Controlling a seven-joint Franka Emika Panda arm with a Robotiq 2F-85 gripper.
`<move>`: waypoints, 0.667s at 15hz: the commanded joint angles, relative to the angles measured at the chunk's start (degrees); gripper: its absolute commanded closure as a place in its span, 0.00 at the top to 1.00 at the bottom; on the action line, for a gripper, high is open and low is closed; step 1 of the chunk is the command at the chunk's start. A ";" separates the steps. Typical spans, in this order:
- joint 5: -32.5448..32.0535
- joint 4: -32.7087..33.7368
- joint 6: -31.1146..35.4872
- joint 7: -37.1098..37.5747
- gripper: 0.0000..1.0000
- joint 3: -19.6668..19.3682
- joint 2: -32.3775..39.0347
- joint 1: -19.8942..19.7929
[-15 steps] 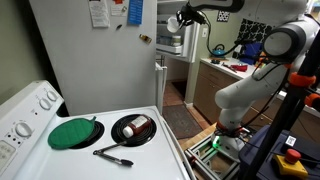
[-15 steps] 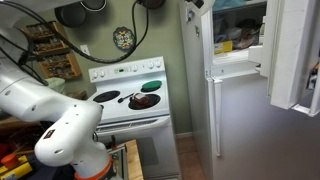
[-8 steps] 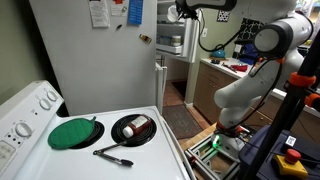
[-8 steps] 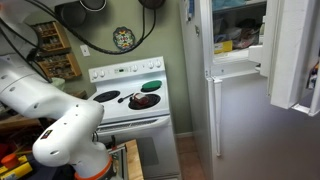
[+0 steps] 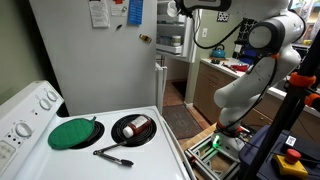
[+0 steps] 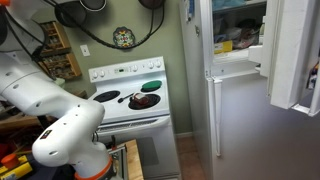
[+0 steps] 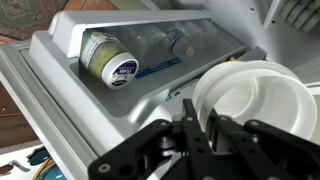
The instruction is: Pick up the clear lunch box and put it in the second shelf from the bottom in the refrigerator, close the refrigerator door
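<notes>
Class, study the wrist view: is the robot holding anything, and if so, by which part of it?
Yes. The fingers are closed on the clear lunch box, apparently pinching the side of its rim nearest the wrist camera.

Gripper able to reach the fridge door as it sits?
Probably yes: the door stands open, and the shut gripper is close to its shelf holding the jar, with nothing visible between.
</notes>
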 commanded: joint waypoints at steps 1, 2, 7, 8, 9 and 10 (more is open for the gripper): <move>-1.57 0.46 2.19 4.85 0.03 -0.94 1.05 0.93; -1.23 0.72 2.27 6.86 0.03 -0.94 1.33 0.66; -0.89 -0.05 4.48 15.88 0.03 -2.10 2.41 0.53; -0.41 0.21 6.10 17.41 0.03 -2.65 2.80 0.71; -0.03 0.34 7.43 18.18 0.03 -3.28 3.18 1.14; -0.09 0.34 9.51 19.12 0.03 -3.66 3.53 1.13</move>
